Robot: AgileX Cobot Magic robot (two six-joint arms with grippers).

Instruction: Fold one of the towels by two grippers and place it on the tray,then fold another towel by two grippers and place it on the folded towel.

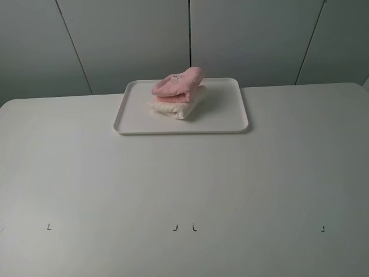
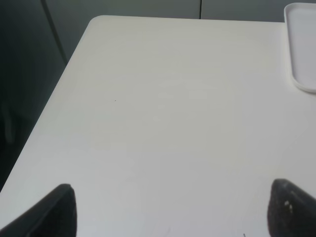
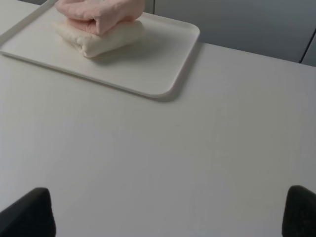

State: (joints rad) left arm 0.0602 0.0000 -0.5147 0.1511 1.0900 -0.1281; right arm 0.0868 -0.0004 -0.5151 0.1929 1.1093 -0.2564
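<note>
A folded pink towel lies on top of a folded cream towel, both on the white tray at the back middle of the table. The right wrist view shows the pink towel, the cream towel and the tray. Neither gripper shows in the high view. My left gripper is open and empty over bare table, with a corner of the tray far off. My right gripper is open and empty, well back from the tray.
The white table has small dark marks near its front edge. Its left edge and a dark gap beside it show in the left wrist view. Grey wall panels stand behind the table.
</note>
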